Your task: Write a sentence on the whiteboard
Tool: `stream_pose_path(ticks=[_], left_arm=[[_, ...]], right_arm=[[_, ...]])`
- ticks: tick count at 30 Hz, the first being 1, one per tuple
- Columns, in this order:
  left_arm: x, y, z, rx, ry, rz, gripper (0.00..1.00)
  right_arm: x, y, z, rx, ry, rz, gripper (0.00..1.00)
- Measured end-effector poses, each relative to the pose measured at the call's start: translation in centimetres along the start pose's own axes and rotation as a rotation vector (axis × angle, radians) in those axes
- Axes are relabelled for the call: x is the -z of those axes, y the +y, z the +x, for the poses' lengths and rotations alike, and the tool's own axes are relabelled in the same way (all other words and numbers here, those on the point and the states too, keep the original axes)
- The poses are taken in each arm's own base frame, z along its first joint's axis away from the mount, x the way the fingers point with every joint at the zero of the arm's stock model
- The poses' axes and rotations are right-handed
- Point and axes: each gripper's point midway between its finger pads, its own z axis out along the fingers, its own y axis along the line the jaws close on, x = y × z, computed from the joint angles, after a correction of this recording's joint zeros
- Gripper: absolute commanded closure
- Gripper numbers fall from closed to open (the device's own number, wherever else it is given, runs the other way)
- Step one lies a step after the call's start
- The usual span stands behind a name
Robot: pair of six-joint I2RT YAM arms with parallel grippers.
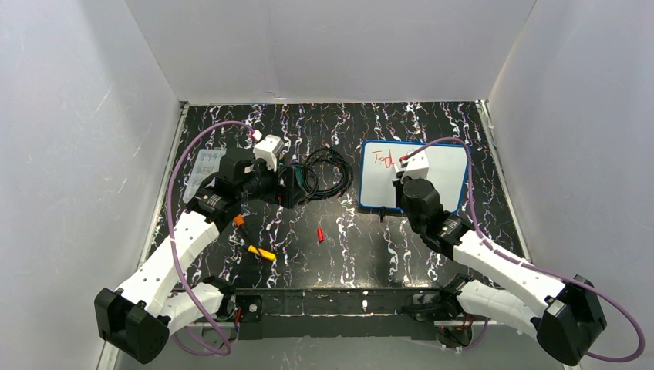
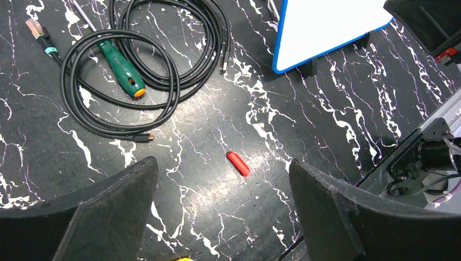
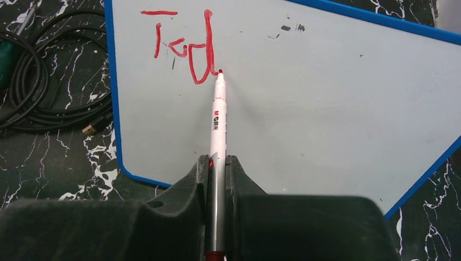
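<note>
**Marker tip down beside the "d"**

From above, the right gripper sits over the middle of the whiteboard and hides none of the red writing. The wrist view shows it best: only "Tod", up by the board's far-left corner. That view cuts off the board's right side. The right gripper's fingers are clamped on the marker, and its rear end is buried between them. The marker points away from the arm bases, tip touching the board just right of the "d".

There's plenty of bare white right of and below the letters. The board's long axis runs left to right.

The cable lies just off the board's left edge. The left gripper hangs further left, fingers wide apart and empty, over a red cap.
</note>
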Motion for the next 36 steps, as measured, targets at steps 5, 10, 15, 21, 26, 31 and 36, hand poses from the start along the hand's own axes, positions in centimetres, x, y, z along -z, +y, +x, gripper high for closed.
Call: stream_pose_path(ticks=[5,10,15,21,26,31,36], left_arm=[[0.0,0.0,0.0,0.000,0.000,0.000,0.12],[0.0,0.0,0.0,0.000,-0.001,0.000,0.12],[0.0,0.0,0.0,0.000,-0.001,0.000,0.12],[0.0,0.0,0.0,0.000,-0.001,0.000,0.12],[0.1,0.0,0.0,0.000,-0.002,0.000,0.12],[0.1,0.0,0.0,0.000,-0.002,0.000,0.12],[0.1,0.0,0.0,0.001,-0.002,0.001,0.11]], right_arm=[[0.2,-0.3,-0.4,-0.004,-0.013,0.008,0.99],[0.1,-0.6,-0.6,0.007,-0.022,0.027,0.99],[-0.4,-0.6,-0.5,0.030,-0.022,0.041,0.99],[-1.0,-0.6,-0.5,0.047,-0.026,0.047,0.99],[-1.1,-0.6,-1.0,0.055,-0.037,0.046,0.99],[-1.2,-0.4,-1.3,0.054,-0.044,0.037,0.99],[-1.2,-0.1,-1.2,0.054,-0.042,0.019,0.99]])
